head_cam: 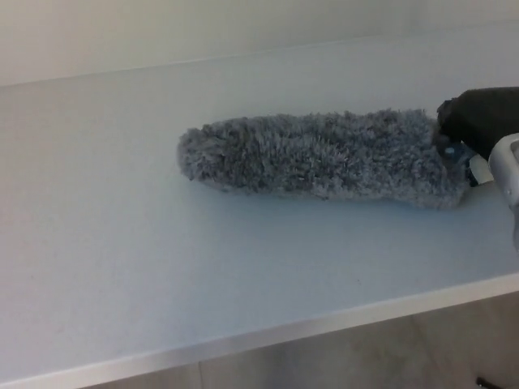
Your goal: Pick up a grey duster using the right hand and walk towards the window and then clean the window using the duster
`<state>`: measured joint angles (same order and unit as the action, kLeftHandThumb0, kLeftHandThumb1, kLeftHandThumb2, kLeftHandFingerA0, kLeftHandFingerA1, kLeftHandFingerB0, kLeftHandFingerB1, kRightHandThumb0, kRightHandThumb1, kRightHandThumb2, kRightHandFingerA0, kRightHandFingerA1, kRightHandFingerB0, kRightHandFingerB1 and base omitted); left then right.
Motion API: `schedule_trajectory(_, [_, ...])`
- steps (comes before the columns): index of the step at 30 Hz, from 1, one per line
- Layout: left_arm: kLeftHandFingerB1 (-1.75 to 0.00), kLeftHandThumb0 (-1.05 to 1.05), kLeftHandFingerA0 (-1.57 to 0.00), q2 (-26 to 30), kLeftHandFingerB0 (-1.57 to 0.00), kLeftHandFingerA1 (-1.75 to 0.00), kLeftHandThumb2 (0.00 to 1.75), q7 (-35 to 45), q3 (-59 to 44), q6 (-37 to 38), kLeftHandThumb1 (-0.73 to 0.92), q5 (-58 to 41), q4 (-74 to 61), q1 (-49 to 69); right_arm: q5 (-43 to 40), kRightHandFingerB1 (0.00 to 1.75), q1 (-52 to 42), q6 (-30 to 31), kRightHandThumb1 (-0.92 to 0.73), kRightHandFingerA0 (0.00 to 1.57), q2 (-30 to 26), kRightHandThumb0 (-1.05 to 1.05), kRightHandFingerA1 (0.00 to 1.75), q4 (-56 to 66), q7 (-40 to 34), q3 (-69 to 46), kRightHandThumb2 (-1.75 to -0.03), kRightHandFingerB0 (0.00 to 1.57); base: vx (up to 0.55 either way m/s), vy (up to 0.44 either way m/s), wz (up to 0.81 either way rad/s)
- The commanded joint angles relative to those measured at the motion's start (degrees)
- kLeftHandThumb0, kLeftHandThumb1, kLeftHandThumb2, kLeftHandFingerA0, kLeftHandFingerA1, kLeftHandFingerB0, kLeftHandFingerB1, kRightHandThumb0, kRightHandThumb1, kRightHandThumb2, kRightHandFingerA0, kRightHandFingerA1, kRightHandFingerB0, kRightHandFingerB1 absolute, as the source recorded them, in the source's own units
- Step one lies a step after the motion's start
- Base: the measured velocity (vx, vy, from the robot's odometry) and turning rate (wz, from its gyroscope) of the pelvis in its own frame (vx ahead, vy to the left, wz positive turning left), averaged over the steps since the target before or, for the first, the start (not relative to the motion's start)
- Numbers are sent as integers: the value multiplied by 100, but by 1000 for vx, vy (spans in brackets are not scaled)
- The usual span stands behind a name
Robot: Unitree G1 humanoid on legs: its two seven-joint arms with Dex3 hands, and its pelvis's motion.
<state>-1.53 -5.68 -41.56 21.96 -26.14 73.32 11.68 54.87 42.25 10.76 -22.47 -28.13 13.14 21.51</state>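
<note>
Right hand (480,121) apparently grips grey duster (324,156); duster lies on table (122,243).

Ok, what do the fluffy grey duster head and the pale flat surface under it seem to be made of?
The fluffy grey duster head looks like soft synthetic fibre, perhaps microfibre: dense, shaggy tufts, matte, no sheen. The pale flat surface looks like smooth laminate or painted board, with an even, faintly speckled matte finish and a lighter front edge; the exact material can't be told. The black right hand sits at the duster's handle end.
</note>
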Motion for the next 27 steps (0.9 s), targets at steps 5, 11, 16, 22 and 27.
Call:
schedule_trajectory(5, [-96,-15,-103,132,-91,-119,92,200,-91,143,60,-120,30,62,-182,29,-159,-852,-62,6,-634,-64,32,498,259,355,-61,17,0,0,0])
schedule_trajectory(11, [-95,-14,-94,119,-86,-120,89,93,-15,170,62,-11,0,35,-140,0,-200,-1051,-55,0,-1307,-100,17,1618,609,372,-95,0,0,0,0])
schedule_trajectory(16, [-95,-14,-94,87,-85,-120,88,57,-46,136,65,-65,-12,63,-305,0,-181,-1201,-54,0,-1714,-96,16,2382,1010,196,-96,0,0,0,0])
schedule_trajectory(22, [-96,-14,-97,84,-82,-121,88,131,-131,109,64,-138,-25,104,-271,0,70,-1072,-46,0,-2248,-82,19,3216,2323,152,-91,0,0,0,0])
schedule_trajectory(27, [-101,-15,-96,171,-85,-120,88,123,-121,74,66,-92,36,107,-390,0,413,-1242,-49,0,-2769,-81,16,3338,3208,123,-88,0,0,0,0])
